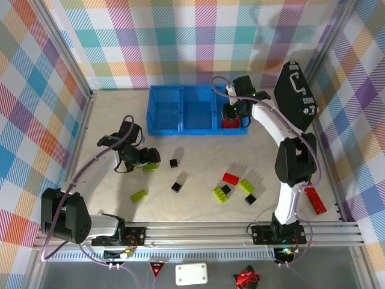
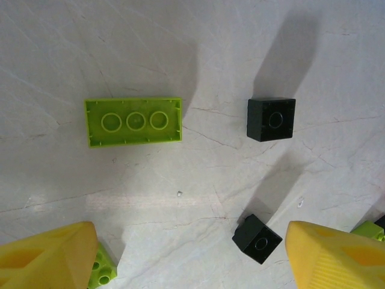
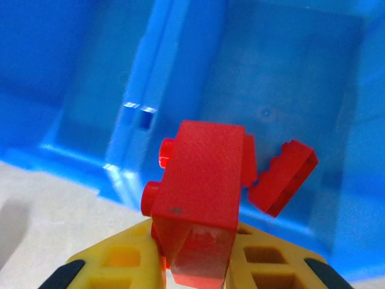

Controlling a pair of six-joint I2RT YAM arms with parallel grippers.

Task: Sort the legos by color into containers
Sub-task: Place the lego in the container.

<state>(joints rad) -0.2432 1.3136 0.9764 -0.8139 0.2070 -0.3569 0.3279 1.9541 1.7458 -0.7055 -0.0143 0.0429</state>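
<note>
Sorting looks barely begun: right tool (image 3: 197,256) pinches a red brick (image 3: 201,180) over the right compartment (image 3: 301,78) of the blue bin (image 1: 180,130) at the far edge of the bench (image 1: 198,153); left tool (image 2: 192,256), spread, hovers over an unsorted lime brick (image 2: 133,121) and black bricks (image 2: 271,119).

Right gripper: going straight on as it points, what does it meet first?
Likely the floor of the right compartment, the held red brick touching first, beside the loose red brick; depth is unclear.

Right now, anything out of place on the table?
One long red object lies far right, beyond the right arm, apart from the loose legos. In the blue bin, right compartment, a red brick leans tilted, not flat.
</note>
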